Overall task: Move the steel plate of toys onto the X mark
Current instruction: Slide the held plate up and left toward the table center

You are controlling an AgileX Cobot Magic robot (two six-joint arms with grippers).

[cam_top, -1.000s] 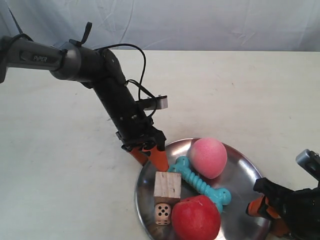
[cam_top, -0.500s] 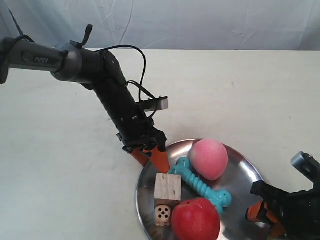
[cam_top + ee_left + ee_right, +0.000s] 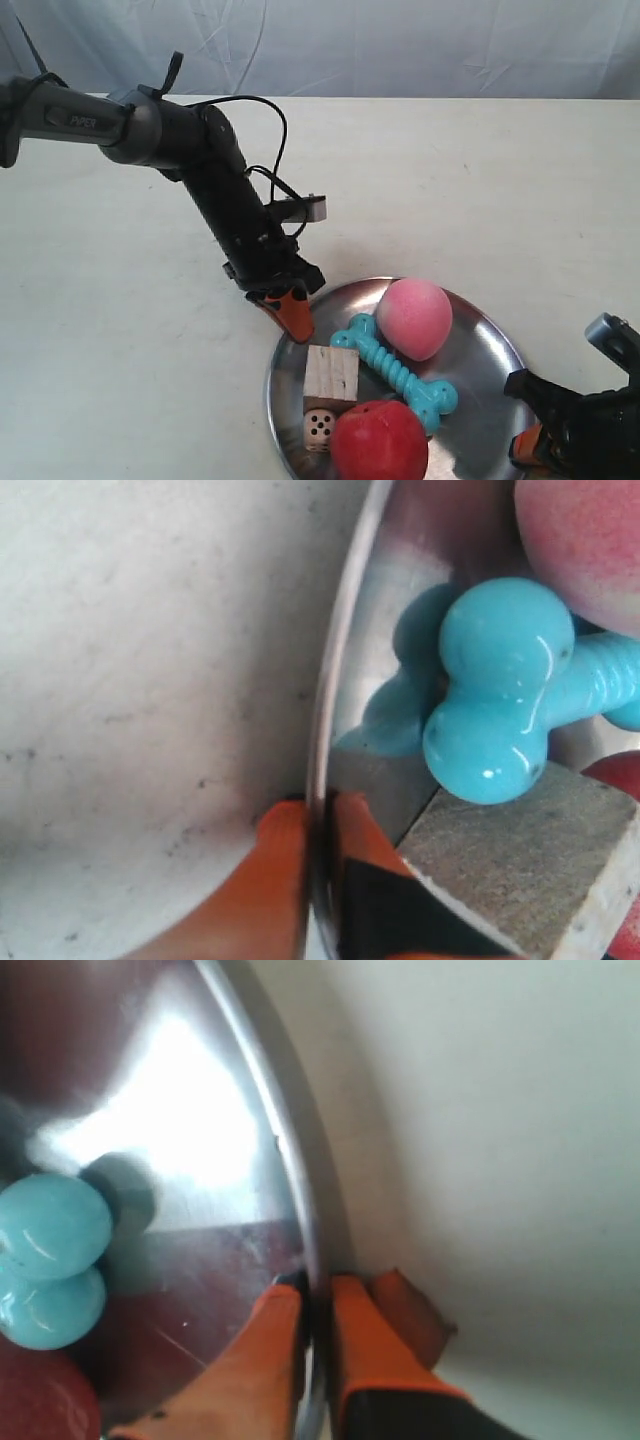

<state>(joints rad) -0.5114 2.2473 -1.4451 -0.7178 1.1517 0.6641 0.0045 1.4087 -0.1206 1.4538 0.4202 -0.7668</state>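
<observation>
Both arms have dragged the plate (image 3: 480,370) a bit to the left, toys (image 3: 395,365) riding along. The left gripper (image 3: 318,815) and right gripper (image 3: 315,1295) each clamp the rim on opposite sides, so the carry looks underway. X mark isn't in view, so remaining travel is unknown.

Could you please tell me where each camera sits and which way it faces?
Exterior: raised, looking down on the table and steel plate; left arm and right arm show.
Left wrist: on the left arm, aimed along the left claw pinching the plate's rim.
Right wrist: likewise, right claw on the opposite rim.
Shared: both wrist views show the turquoise bone.
</observation>
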